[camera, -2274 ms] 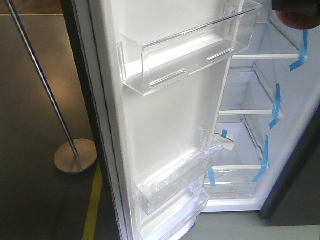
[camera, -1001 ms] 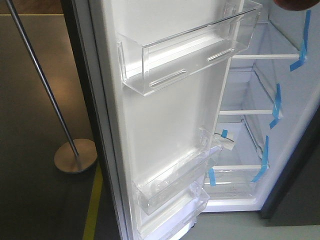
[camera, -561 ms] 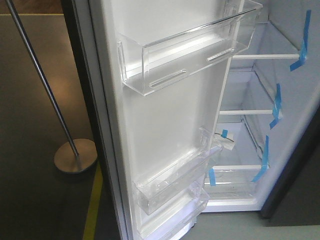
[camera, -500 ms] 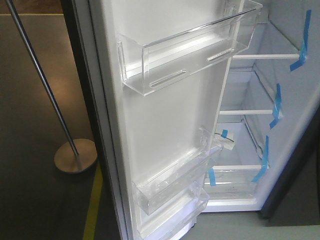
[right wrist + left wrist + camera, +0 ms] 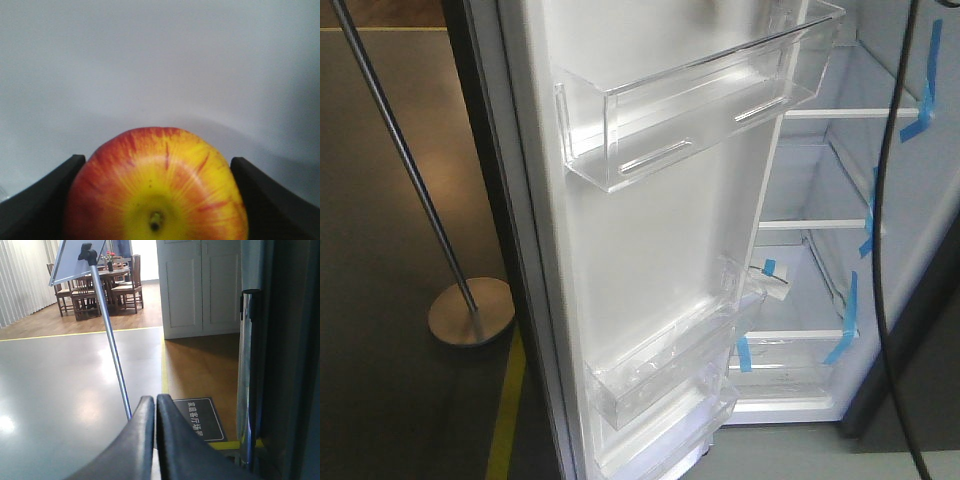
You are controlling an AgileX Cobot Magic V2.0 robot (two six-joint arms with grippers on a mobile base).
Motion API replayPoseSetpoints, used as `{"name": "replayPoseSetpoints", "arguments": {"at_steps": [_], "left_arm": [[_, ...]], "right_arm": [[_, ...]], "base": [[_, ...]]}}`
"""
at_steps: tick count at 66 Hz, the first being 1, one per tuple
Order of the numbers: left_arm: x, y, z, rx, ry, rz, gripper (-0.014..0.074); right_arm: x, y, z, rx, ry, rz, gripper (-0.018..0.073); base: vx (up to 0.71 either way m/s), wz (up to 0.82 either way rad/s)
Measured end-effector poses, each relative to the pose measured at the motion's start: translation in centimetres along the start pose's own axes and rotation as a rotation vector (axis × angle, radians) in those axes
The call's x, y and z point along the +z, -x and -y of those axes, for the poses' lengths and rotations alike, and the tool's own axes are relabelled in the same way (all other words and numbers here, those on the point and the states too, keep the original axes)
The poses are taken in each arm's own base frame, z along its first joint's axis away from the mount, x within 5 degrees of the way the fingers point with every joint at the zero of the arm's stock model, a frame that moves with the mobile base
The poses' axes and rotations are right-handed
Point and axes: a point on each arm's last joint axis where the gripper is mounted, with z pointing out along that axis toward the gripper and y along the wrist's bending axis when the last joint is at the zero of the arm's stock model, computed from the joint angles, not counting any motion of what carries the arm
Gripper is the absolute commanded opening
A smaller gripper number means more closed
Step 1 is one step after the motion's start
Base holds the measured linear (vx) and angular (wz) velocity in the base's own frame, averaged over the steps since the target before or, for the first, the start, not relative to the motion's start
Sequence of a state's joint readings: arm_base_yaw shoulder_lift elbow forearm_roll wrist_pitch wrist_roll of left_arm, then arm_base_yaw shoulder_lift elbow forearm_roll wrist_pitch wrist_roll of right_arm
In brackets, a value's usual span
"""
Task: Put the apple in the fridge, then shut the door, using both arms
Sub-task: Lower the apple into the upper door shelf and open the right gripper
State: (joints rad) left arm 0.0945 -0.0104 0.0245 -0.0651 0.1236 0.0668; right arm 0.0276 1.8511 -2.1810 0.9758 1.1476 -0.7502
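Pinching the apple (image 5: 156, 192) between both fingers: right gripper (image 5: 157, 160), stem facing the wrist camera. Left gripper (image 5: 155, 400) pressed together.

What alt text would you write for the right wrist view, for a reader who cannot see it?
A red-and-yellow apple, stem end toward the camera, sits gripped between the right pincer's two black fingers, before a plain pale surface.

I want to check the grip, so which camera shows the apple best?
The right wrist view: the apple fills the lower frame, held in the right claw, stem facing the lens. The front view shows the open fridge and door, no apple; the left wrist view shows floor and the shut left claw.
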Motion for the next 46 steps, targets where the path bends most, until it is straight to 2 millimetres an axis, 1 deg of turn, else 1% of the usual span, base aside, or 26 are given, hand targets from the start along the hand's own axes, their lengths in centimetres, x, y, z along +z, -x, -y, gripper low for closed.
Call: {"name": "replayPoseSetpoints", "arguments": {"at_steps": [6, 12, 20, 26, 32, 38, 46], "left_arm": [[0.00, 0.00, 0.00, 0.000, 0.000, 0.000, -0.0007], [0.00, 0.00, 0.00, 0.000, 0.000, 0.000, -0.0007], [0.00, 0.00, 0.00, 0.000, 0.000, 0.000, -0.0007], [0.00, 0.00, 0.00, 0.000, 0.000, 0.000, -0.0007], [0.00, 0.00, 0.00, 0.000, 0.000, 0.000, -0.0007], [0.00, 0.00, 0.00, 0.000, 0.000, 0.000, -0.0007], [0.00, 0.00, 0.00, 0.000, 0.000, 0.000, -0.0007]], "right_arm": [[1.01, -0.48, -0.23, -0.025, -0.013, -0.048, 0.0216], [1.10, -0.68, -0.11, -0.026, -0.037, -0.072, 0.0277], [1.10, -0.63, 0.09, -0.024, -0.060, -0.067, 0.0399], [1.07, -0.65, 0.15, -0.013, -0.065, -0.068, 0.0507], [1.07, -0.63, 0.16, -0.011, -0.066, -0.067, 0.0582], [1.07, -0.56, 0.26, -0.011, -0.076, -0.059, 0.0617], [1.03, -0.46, 0.43, -0.006, -0.098, -0.052, 0.0617]], "base": [[0.00, 0.00], [0.00, 0.00], [0.00, 0.00], [0.00, 0.00], [0.00, 0.00], [0.00, 0.00], [0.00, 0.00]]}}
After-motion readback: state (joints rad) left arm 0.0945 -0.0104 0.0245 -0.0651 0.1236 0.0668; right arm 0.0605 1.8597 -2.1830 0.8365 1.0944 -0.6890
